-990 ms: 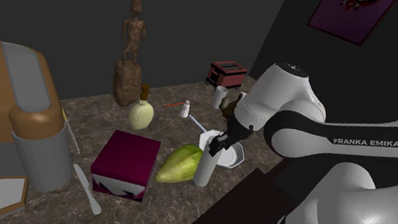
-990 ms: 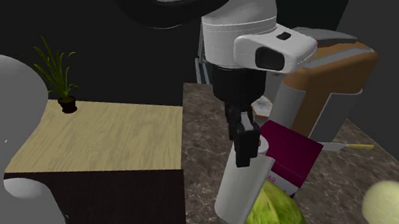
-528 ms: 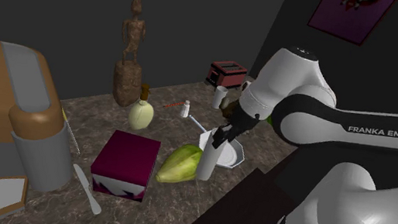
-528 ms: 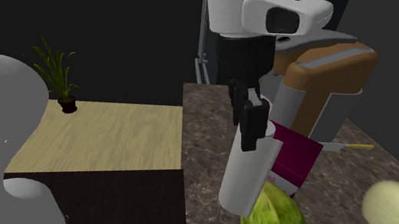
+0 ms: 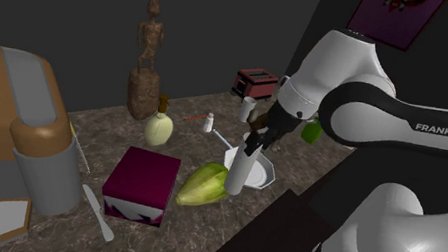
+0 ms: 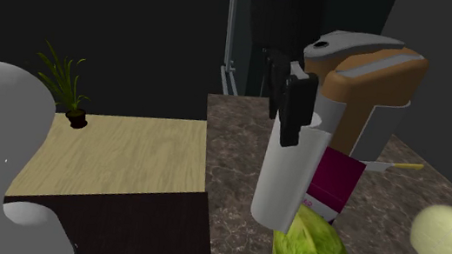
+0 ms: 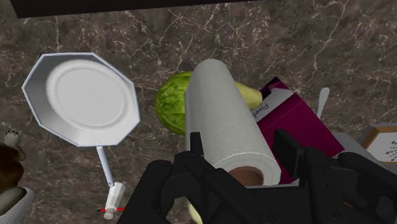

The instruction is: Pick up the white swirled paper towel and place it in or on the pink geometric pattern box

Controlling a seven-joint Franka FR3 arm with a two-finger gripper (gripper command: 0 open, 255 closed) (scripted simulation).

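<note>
My gripper (image 5: pixel 255 141) is shut on the upper end of the white paper towel roll (image 5: pixel 241 169), which hangs slightly tilted above the marble counter (image 5: pixel 173 237). In the second exterior view the roll (image 6: pixel 289 173) dangles from the gripper (image 6: pixel 295 103) over a green-yellow fruit (image 6: pixel 313 252). The wrist view has the fingers (image 7: pixel 195 144) clasping the roll (image 7: pixel 222 121) on both sides. The magenta box (image 5: pixel 142 183) with a white pattern on its side sits on the counter toward the shoulder view's left, beside the fruit (image 5: pixel 202 184); it also appears past the roll as the box (image 7: pixel 291 118).
A white octagonal pan (image 5: pixel 262 175) lies under the arm. A yellow vase (image 5: pixel 159 128), a brown statue (image 5: pixel 144 58), a red toaster (image 5: pixel 256 83) and a white cup (image 5: pixel 248 108) stand at the back. A knife (image 5: pixel 98 211) lies beside the box. A large brown-grey appliance (image 5: pixel 33 128) stands at left.
The gripper has risen with the paper towel roll in it, lifting the roll's base off the counter. Nothing else on the counter has moved.
</note>
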